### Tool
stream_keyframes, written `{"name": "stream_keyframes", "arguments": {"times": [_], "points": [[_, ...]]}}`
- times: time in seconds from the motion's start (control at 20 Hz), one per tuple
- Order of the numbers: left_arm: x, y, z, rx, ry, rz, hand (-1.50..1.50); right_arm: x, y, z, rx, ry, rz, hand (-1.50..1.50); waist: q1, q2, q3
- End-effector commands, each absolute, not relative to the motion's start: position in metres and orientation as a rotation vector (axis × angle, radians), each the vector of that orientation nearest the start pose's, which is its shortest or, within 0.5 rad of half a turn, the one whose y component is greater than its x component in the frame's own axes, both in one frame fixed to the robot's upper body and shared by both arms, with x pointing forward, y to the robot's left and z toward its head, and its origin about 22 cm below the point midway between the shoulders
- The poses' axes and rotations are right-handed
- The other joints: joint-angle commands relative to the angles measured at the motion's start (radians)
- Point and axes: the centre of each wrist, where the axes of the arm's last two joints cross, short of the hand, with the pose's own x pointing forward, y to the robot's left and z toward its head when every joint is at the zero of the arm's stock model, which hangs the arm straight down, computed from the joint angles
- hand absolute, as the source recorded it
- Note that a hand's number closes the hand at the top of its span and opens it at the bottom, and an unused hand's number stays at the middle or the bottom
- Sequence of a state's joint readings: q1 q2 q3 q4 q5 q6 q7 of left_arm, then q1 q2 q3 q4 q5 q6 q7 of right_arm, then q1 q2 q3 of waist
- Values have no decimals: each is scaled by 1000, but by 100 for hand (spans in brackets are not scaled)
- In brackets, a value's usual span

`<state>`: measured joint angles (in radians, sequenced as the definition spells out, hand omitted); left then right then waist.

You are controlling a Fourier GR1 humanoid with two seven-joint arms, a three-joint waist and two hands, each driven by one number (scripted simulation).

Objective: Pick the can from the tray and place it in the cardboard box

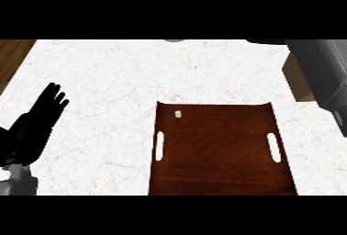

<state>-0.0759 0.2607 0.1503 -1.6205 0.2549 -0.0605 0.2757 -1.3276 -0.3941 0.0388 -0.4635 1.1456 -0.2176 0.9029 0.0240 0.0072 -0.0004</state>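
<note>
A: Head view, where's the can?
B: Can't see it. Dark wooden tray (220,151) on the white counter (102,82) holds only a tiny pale speck (177,114) near its far left corner.
A: Hands?
B: Left hand (37,121) at left edge, fingers straight, resting. Right forearm (324,69) covers the cardboard box (297,80); right hand's fingers hidden, can't tell.

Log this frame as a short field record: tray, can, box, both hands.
tray: brown wooden tray, flat on the white marble counter, with a slot handle on each side
can: not visible on the tray or elsewhere
tray contents: only a small pale label near its far left corner
cardboard box: tan shape at right edge, mostly hidden by grey forearm
left hand: open, resting at left edge, fingers up
right hand: out of view
</note>
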Motion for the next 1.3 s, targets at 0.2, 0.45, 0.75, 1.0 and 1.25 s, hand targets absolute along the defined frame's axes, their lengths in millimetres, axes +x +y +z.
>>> {"name": "stream_keyframes", "arguments": {"times": [0.2, 0.45, 0.75, 1.0, 1.25], "points": [[248, 313, 47, 39, -1447, 22, 0, 476, -260, 237, -1617, -885, 339, 150, 3, 2, 0], [243, 312, 60, 29, -1467, 24, 0, 470, -301, 217, -1626, -903, 354, 150, 14, 4, 1], [253, 312, 44, 20, -1446, 31, 0, 463, -324, 190, -1571, -918, 352, 150, 5, 4, 1], [256, 298, 46, 24, -1470, 17, 0, 454, -342, 158, -1424, -872, 338, 150, 13, 10, 2], [254, 318, 54, 24, -1470, 34, 0, 434, -368, 110, -1325, -716, 235, -150, 21, 14, 3]]}}
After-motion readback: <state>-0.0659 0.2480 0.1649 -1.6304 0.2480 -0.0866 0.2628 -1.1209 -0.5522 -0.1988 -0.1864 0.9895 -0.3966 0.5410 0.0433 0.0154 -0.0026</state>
